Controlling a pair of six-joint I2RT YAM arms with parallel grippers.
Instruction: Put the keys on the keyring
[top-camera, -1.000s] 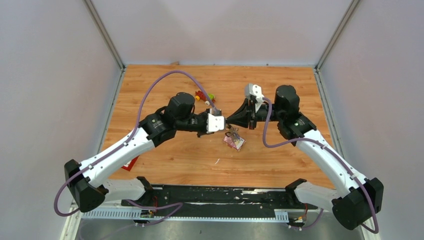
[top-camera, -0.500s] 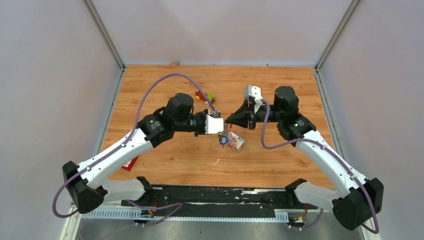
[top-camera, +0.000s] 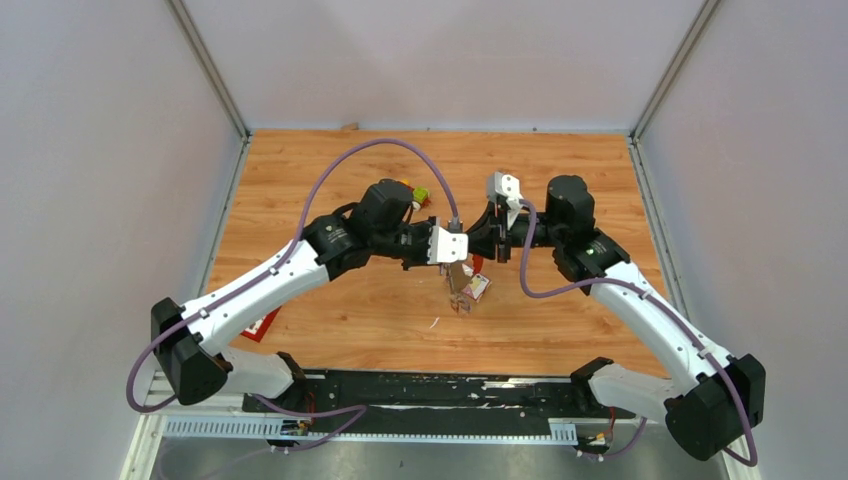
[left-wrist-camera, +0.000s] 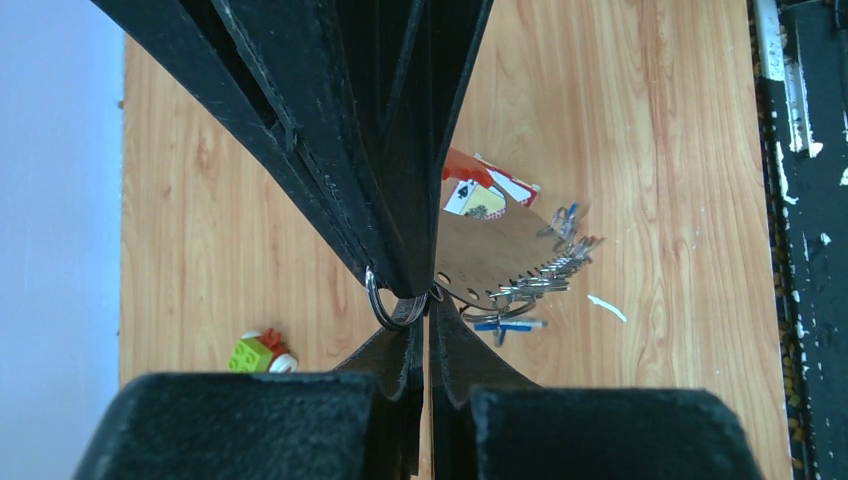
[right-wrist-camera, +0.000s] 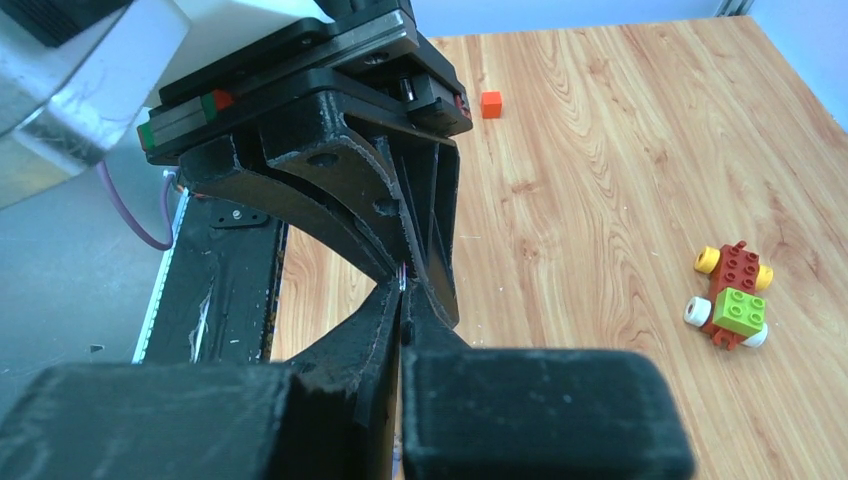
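My left gripper (top-camera: 462, 245) and right gripper (top-camera: 478, 238) meet tip to tip above the middle of the table. In the left wrist view my left gripper (left-wrist-camera: 428, 318) is shut on the keyring (left-wrist-camera: 385, 300). Its thin metal loop curves round the tip of the right fingers (left-wrist-camera: 400, 200), which come in from above. A grey crescent fob (left-wrist-camera: 500, 258) hangs from it. The keys (left-wrist-camera: 555, 272) are bunched along the fob's edge, a blue-headed one (left-wrist-camera: 505, 325) lowest. My right gripper (right-wrist-camera: 403, 298) is shut, and a sliver of metal (right-wrist-camera: 403, 283) shows at its tip.
A pink foil packet (top-camera: 480, 288) lies on the wood just under the hanging fob (top-camera: 458, 285). A red-yellow-green toy car (right-wrist-camera: 733, 297) sits behind the left arm. A small orange cube (right-wrist-camera: 490, 104) and a red card (top-camera: 262, 326) lie near the left edge.
The left arm has swung right and forward with the keyring. Its tip still touches the right gripper's tip. The right arm has barely moved.
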